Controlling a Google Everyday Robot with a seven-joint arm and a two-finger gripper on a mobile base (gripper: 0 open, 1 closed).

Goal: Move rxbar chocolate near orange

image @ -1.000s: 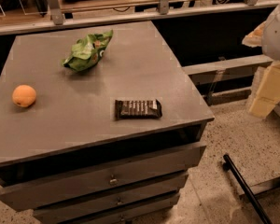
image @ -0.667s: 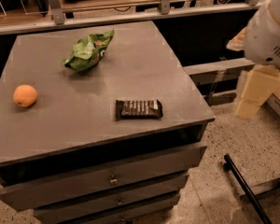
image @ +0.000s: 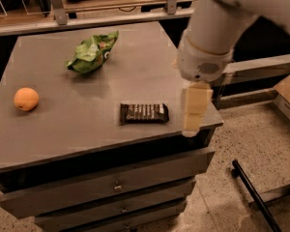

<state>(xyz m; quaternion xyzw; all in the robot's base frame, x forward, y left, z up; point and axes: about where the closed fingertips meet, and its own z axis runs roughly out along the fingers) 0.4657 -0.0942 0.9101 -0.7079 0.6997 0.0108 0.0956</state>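
Observation:
The rxbar chocolate (image: 144, 113), a flat dark bar with pale lettering, lies near the front right of the grey cabinet top (image: 135, 66). The orange (image: 26, 99) sits near the left edge, well apart from the bar. My gripper (image: 194, 111) hangs from the white arm over the cabinet's right front corner, just right of the bar and above it, not touching it.
A wrinkly green snack bag (image: 92, 52) lies at the back middle of the top. Drawers (image: 116, 185) run below the front edge. A black bar (image: 258, 199) lies on the speckled floor at the right. A railing and shelf stand behind.
The arm has swung in from the right edge of the view to above the cabinet's right front corner. The bar, orange and bag have not moved.

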